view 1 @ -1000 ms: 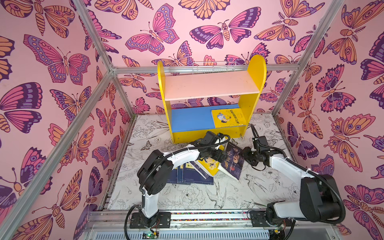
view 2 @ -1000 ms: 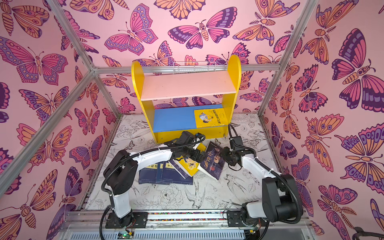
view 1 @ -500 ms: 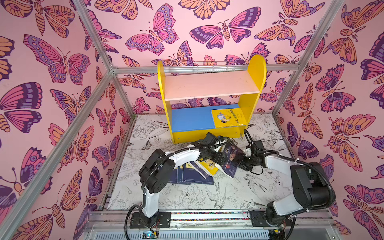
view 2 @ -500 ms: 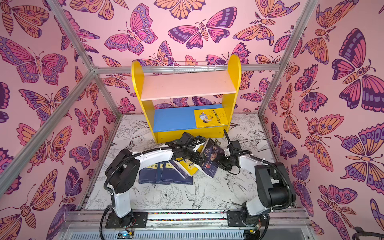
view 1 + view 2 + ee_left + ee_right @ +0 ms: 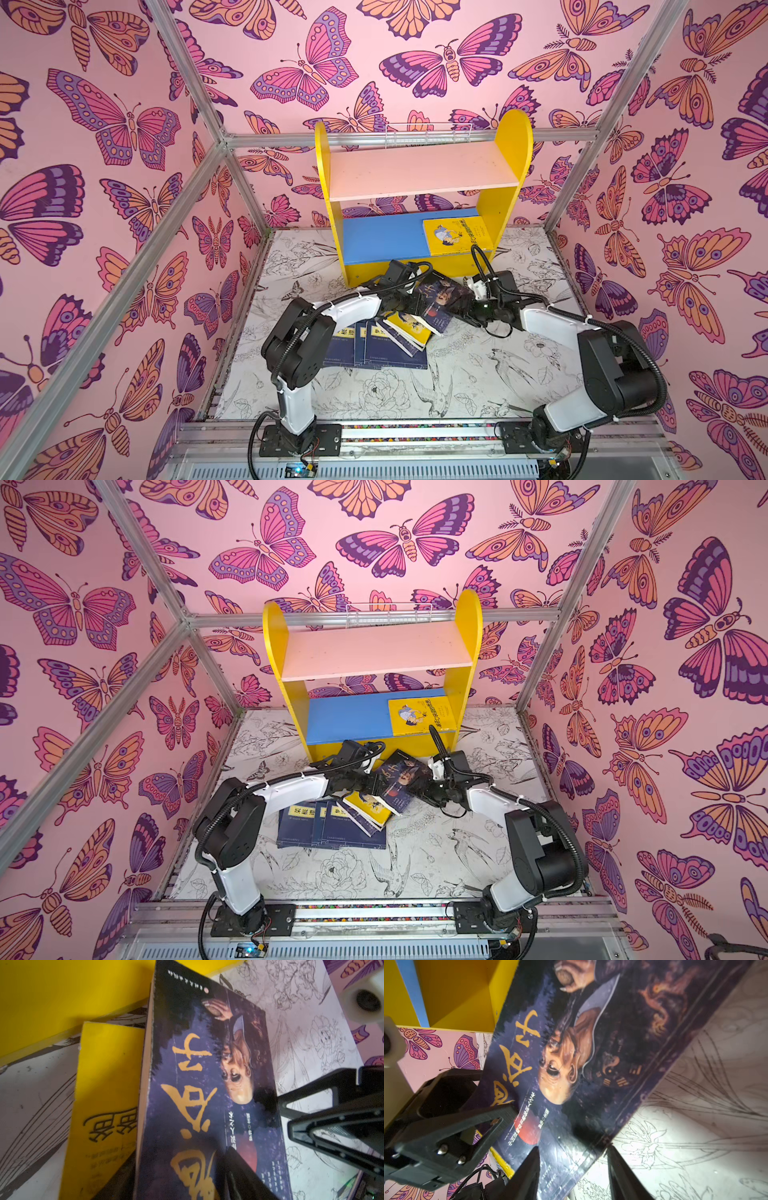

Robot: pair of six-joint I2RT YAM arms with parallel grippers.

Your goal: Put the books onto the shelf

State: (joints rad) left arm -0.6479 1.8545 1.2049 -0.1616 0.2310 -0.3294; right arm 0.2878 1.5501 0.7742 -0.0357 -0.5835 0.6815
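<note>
A dark book with a portrait (image 5: 440,299) (image 5: 401,781) hangs tilted just in front of the shelf (image 5: 424,170) (image 5: 374,650), gripped from both sides. My left gripper (image 5: 409,305) (image 5: 180,1157) is shut on its left edge, one finger on the cover. At the opposite edge, the right gripper (image 5: 467,307) (image 5: 573,1147) is shut on the same dark book (image 5: 591,1053). One yellow book (image 5: 457,235) lies flat on the blue lower board. Navy-blue books (image 5: 374,349) and a yellow book (image 5: 409,326) (image 5: 104,1095) lie on the floor under the left arm.
A white wire rack (image 5: 428,133) sits behind the shelf's top. Butterfly walls with aluminium posts (image 5: 577,174) close in the sides and back. The printed floor mat (image 5: 457,382) stretches bare in front of the books, between the two arm bases.
The right gripper carried the dark book leftward and a little up toward the left gripper. The left gripper, open before, has closed onto the book's left edge.
</note>
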